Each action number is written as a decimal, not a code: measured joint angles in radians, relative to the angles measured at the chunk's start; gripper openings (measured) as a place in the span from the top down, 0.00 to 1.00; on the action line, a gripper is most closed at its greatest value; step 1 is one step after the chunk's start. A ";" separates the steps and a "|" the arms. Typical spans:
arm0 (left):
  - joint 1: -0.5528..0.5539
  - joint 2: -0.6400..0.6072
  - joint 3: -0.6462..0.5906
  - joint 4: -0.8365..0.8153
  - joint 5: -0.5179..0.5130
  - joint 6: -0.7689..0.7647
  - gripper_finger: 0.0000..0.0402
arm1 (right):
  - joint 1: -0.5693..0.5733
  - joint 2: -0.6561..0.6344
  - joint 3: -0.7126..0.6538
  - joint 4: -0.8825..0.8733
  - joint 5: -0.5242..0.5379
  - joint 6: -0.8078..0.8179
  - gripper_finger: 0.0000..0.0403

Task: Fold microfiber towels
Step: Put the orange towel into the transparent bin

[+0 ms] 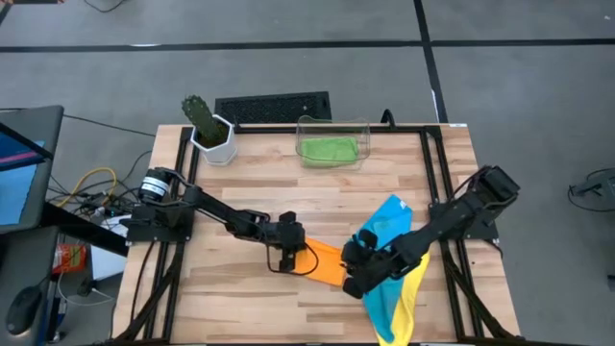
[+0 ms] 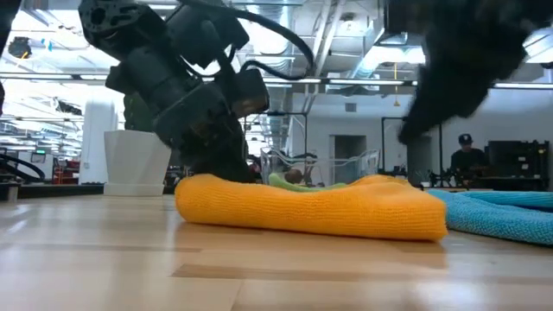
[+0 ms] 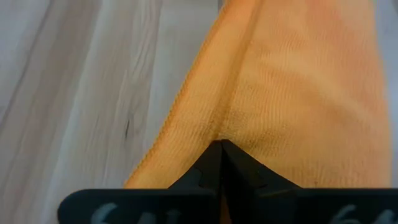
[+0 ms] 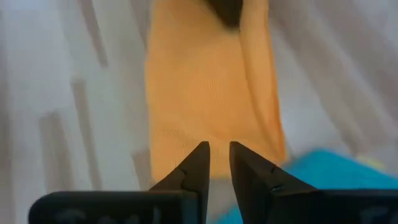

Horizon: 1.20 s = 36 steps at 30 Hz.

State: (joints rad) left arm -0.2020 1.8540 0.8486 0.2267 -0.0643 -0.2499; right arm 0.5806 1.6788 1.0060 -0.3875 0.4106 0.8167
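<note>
The orange towel (image 1: 327, 261) lies folded into a thick strip on the table's near middle, also seen in the low view (image 2: 311, 207). My left gripper (image 1: 293, 245) is shut on its left end. My right gripper (image 1: 357, 267) hovers over its right end (image 4: 205, 81), fingers a little apart and touching nothing. The blue towel (image 1: 386, 223) and the yellow towel (image 1: 413, 288) lie crumpled under my right arm. The green towel (image 1: 327, 149) lies in the clear bin (image 1: 363, 130). My left gripper pinches the orange towel's left end between its two shut fingers, where the cloth puckers at the fingertips (image 3: 221, 132). The fingers come from above, slanting in from the table's left (image 2: 216, 151). The towel lies flat on the table; how many layers are pinched does not show.
A white pot with a cactus (image 1: 209, 130) stands at the far left corner, the clear bin at the far middle. Bare wood lies at the table's near left (image 1: 221, 298). A person stands in the room behind (image 2: 467, 155).
</note>
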 joint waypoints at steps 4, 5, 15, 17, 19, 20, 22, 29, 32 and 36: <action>0.000 0.000 0.007 0.007 0.003 0.000 1.00 | 0.000 -0.018 0.001 0.025 0.037 -0.028 0.79; 0.000 0.000 0.010 0.006 0.009 -0.001 1.00 | -0.003 -0.012 0.001 0.025 0.037 -0.028 0.79; -0.014 -0.015 0.066 -0.081 0.056 0.003 1.00 | -0.018 0.021 0.002 0.035 0.019 -0.028 0.79; -0.013 -0.015 0.086 -0.130 0.041 0.008 1.00 | -0.018 0.024 -0.001 0.024 0.017 -0.028 0.79; -0.013 -0.015 0.117 -0.174 0.028 0.014 1.00 | -0.015 0.023 0.001 0.032 0.015 -0.028 0.79; -0.013 -0.015 0.138 -0.210 0.027 0.017 1.00 | -0.012 0.023 0.001 0.030 0.013 -0.028 0.79; -0.013 -0.018 0.194 -0.313 0.031 0.035 1.00 | -0.007 0.023 0.001 0.024 0.008 -0.020 0.79; -0.021 -0.142 0.347 -0.532 0.030 0.159 1.00 | -0.013 0.015 0.000 0.028 -0.026 -0.001 0.73; -0.041 -0.200 0.340 -0.509 0.030 0.159 1.00 | -0.028 0.021 -0.004 0.057 -0.009 -0.028 0.71; -0.078 -0.187 0.280 -0.454 0.032 0.158 1.00 | -0.056 0.029 -0.087 0.110 -0.013 -0.021 0.71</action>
State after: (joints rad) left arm -0.2803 1.6668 1.1288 -0.2270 -0.0319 -0.0917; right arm 0.5242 1.7077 0.9187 -0.2777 0.3981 0.7956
